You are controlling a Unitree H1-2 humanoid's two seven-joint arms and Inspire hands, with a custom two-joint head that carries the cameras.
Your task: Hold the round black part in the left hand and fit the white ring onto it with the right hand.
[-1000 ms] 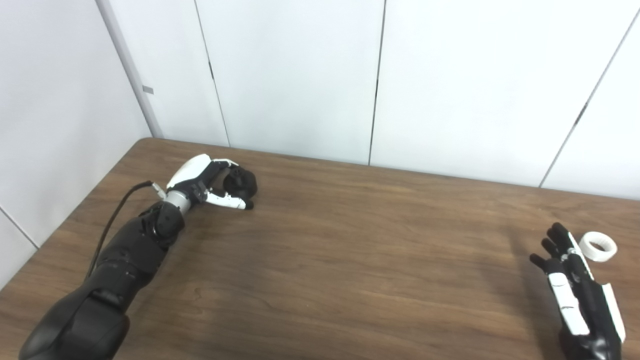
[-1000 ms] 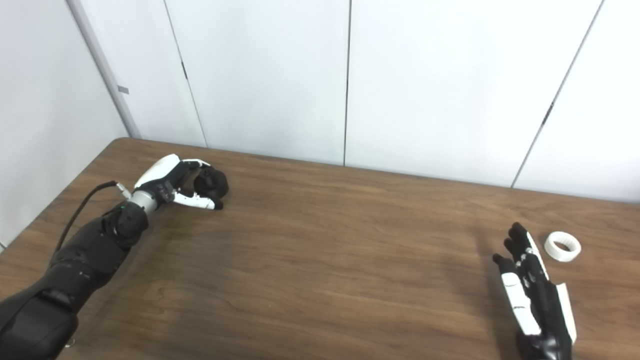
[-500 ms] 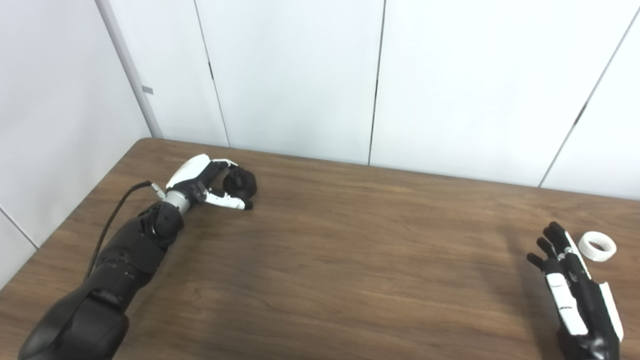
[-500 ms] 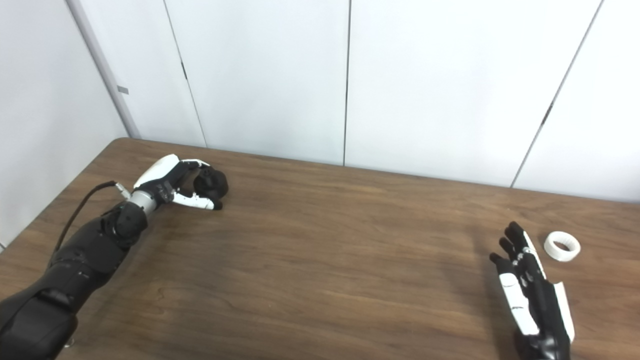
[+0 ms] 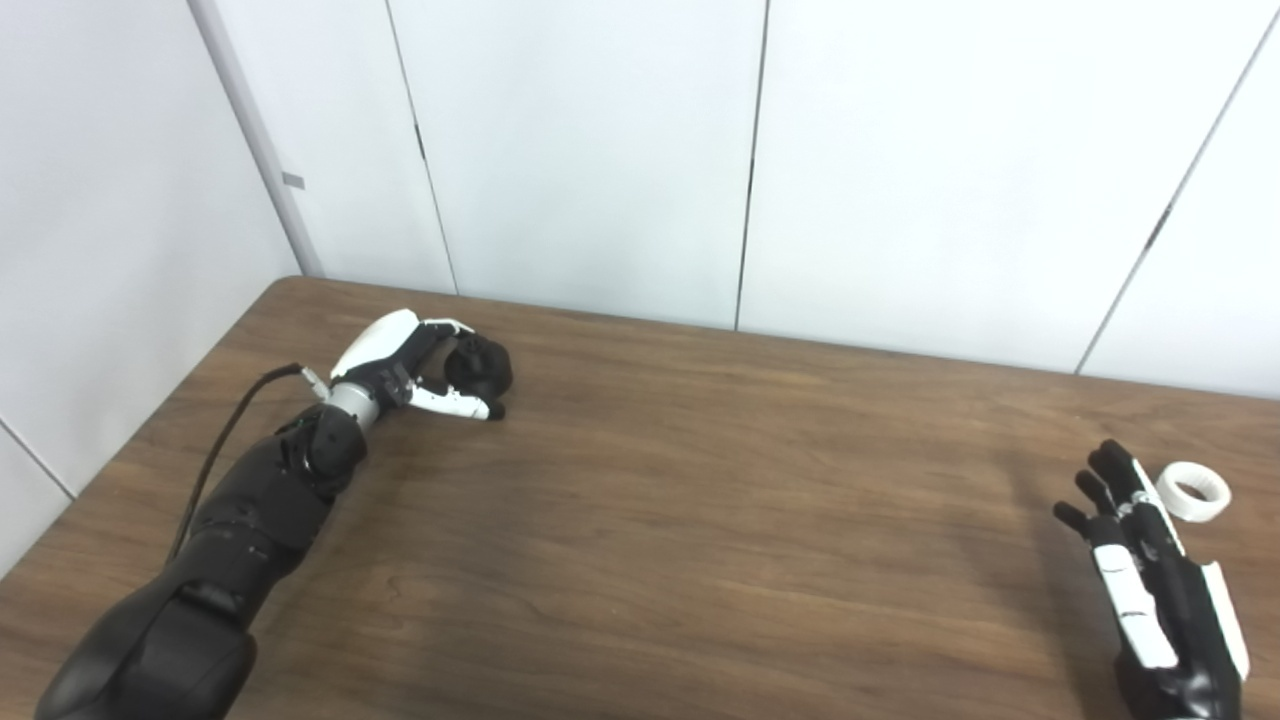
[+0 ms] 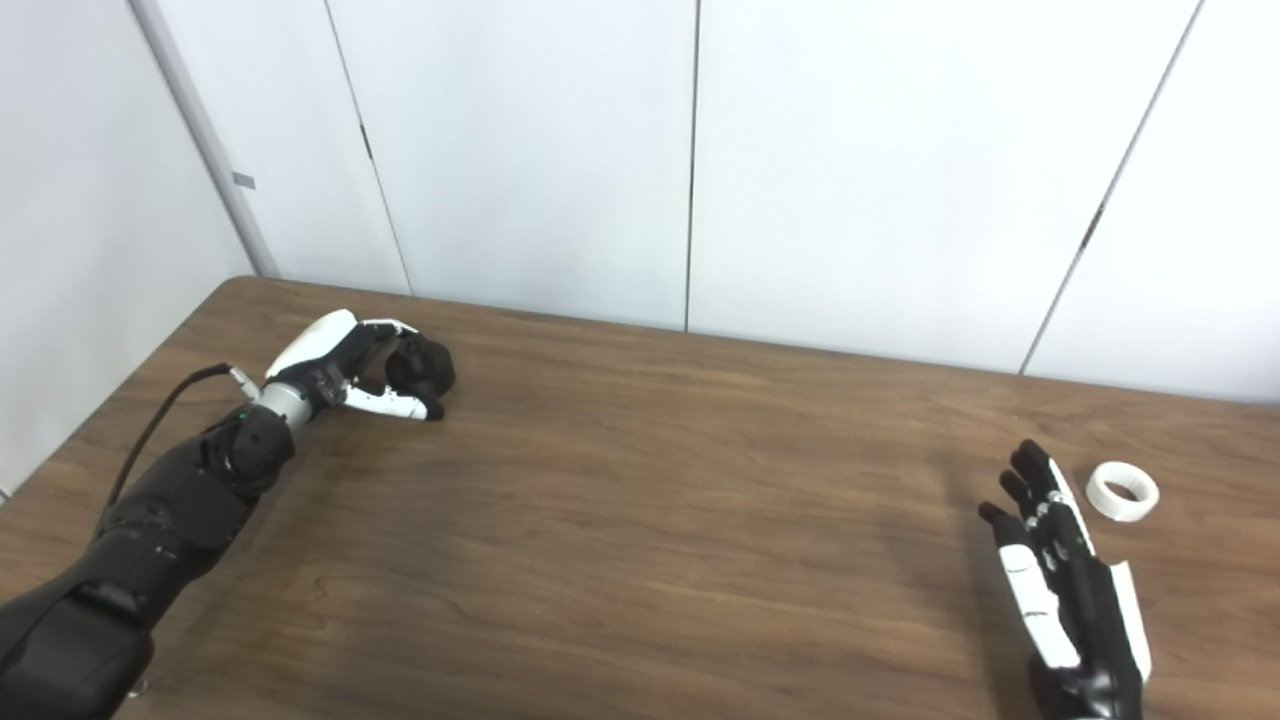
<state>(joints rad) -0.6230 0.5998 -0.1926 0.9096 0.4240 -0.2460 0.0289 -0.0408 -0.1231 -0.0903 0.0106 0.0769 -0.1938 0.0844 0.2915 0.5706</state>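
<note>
The round black part [image 5: 483, 365] sits low over the table at the far left. My left hand [image 5: 415, 362] is curled around it, thumb in front and fingers behind. The white ring [image 5: 1194, 491] lies flat on the wood at the far right. My right hand [image 5: 1150, 570] hovers just left of and nearer than the ring, fingers straight and spread, holding nothing and not touching the ring.
The brown wooden table [image 5: 680, 520] runs wide between the two hands. White wall panels [image 5: 600, 150] close the back and left sides. A black cable [image 5: 225, 440] trails from my left forearm.
My right hand has stayed in about the same spot beside the ring. The left hand and the black part have stayed put.
</note>
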